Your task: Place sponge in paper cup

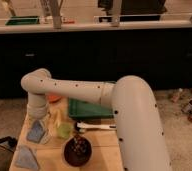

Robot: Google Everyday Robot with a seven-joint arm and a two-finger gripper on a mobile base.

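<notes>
Nearest the camera, by the front edge of the wooden bench, stands a dark brown bowl with some small mixed bits in it, too dim to name. At the front left corner lies a pale grey-blue wedge. Further back, near the left edge, lies the sponge, a bluer wedge flat on the wood, outside any container. Just right of it, toward the middle of the bench, stands the paper cup, pale yellow-green and upright; what it holds cannot be made out. A white utensil lies crosswise just right of the cup. Behind that, toward the back edge, sits a green tray, and an orange object peeks out at the back left. The robot's white arm sweeps over the bench from the right and bends down at the back left, covering much of the tray. The gripper hangs between sponge and cup; whether it is apart or together cannot be told.
</notes>
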